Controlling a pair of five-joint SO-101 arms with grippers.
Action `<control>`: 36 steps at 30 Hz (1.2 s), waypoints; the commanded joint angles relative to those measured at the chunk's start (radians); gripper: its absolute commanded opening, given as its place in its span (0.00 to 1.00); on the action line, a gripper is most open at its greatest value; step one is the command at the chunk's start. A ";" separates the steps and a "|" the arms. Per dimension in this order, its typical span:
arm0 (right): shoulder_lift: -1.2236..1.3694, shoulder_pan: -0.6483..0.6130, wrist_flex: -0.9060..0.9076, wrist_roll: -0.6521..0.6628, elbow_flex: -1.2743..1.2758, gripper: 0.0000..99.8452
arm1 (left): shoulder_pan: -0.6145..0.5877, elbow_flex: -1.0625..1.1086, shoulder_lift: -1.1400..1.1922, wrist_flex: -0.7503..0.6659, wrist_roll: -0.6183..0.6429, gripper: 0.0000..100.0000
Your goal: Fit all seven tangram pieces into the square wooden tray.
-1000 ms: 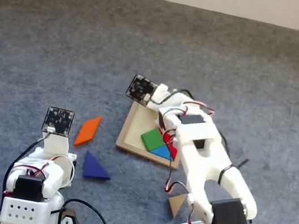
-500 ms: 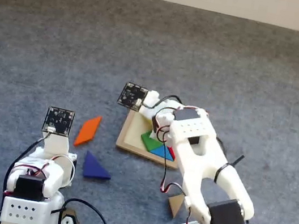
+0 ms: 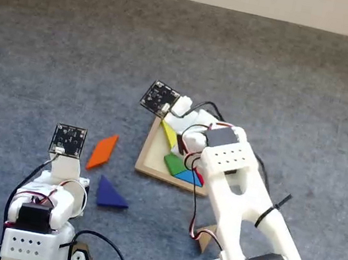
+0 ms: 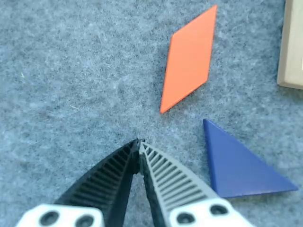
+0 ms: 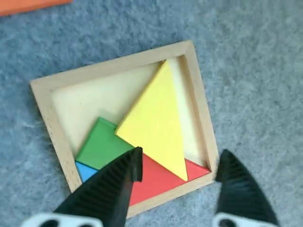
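Loose pieces nearer the left arm [image 3: 47, 206]
High: orange piece [image 3: 102, 151] and blue triangle [image 3: 109, 195] lying between left arm and tray [image 3: 149, 156]. Left wrist: left gripper [image 4: 138, 144] pressed together, orange piece just ahead, long axis running away. Right wrist: right gripper [image 5: 180, 153] spread over yellow triangle [image 5: 154, 118] in tray.

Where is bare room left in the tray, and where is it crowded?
Bare wood: the patch bordered by two rims of the tray, the green square and the yellow triangle; plus a thin strip between that triangle and the rim. Crowded by the blue piece and the red piece.
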 commanded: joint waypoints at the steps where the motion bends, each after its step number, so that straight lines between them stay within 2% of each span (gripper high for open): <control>1: -0.051 -0.008 0.007 -0.011 -0.061 0.05 | -0.013 0.019 -0.042 0.003 0.008 0.01; 2: -0.042 -0.010 0.007 -0.012 -0.059 0.01 | -0.013 0.019 -0.042 0.003 0.008 0.01; 3: -0.033 -0.016 0.008 -0.020 -0.059 0.00 | -0.013 0.019 -0.042 0.003 0.008 0.01; 7: 0.036 -0.019 0.002 -0.221 -0.067 0.02 | -0.013 0.019 -0.042 0.003 0.008 0.01; 9: 0.093 -0.016 0.001 -0.272 -0.068 0.02 | -0.013 0.019 -0.042 0.003 0.008 0.01; 16: 0.297 0.035 -0.139 -0.276 -0.107 0.02 | -0.013 0.019 -0.042 0.003 0.008 0.01; 20: 0.343 0.085 -0.154 -0.276 -0.168 0.02 | -0.013 0.019 -0.042 0.003 0.008 0.01; 36: 0.081 0.091 -0.156 -0.281 -0.099 0.02 | -0.013 0.019 -0.042 0.003 0.008 0.01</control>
